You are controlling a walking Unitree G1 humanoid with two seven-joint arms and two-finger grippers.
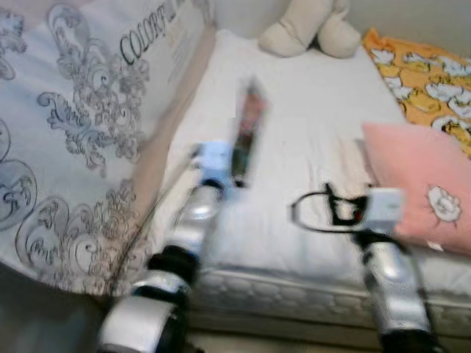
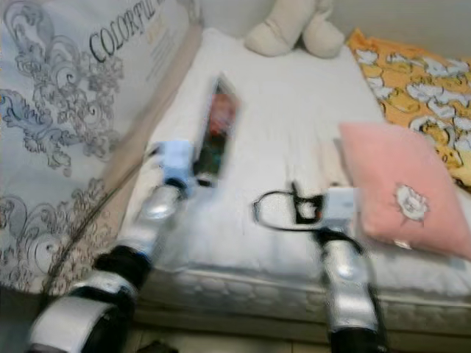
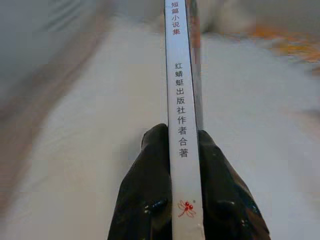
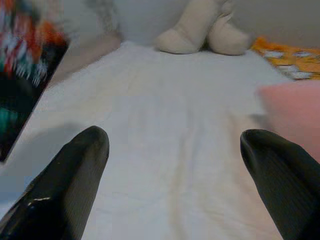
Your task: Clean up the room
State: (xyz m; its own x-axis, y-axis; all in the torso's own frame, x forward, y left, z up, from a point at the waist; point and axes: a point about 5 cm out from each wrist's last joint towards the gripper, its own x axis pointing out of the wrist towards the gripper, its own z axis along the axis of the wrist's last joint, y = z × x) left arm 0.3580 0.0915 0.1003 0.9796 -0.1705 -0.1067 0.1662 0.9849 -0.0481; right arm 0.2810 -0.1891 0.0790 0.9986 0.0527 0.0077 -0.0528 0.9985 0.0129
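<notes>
A book [image 3: 182,125] is pinched spine-up between the fingers [image 3: 150,190] of the left gripper [image 1: 229,170], held above the white mattress [image 1: 309,125] toward its left edge. Only the lower end of the spine is clamped; most of the book's length projects past the fingertips.

The right gripper [image 4: 172,175] is spread wide with nothing between its fingers, hovering over the middle of the mattress near the front edge, just beside the pink pillow [image 1: 416,184].

Other items on the bed: a beige plush toy [image 1: 309,29] at the far edge, an orange patterned blanket [image 1: 423,81] along the right edge. A patterned quilt [image 1: 81,132] is draped at the left edge.

Risks, as judged:
- Grip is narrow and near one end, so the book could pivot or slip out if the arm is swung quickly. Glossy cover likely makes this worse.
- The head views are blurred, suggesting motion; placement accuracy could suffer if the book is released while moving.
- The quilt lies close to the left arm; the book's free end could be snagged on it if the arm is swept leftward.
- The right gripper could be bumped into the pillow if moved rightward without being raised.
- A destination for the book cannot be identified here, so a drop onto the soft mattress may leave it unplaced.
</notes>
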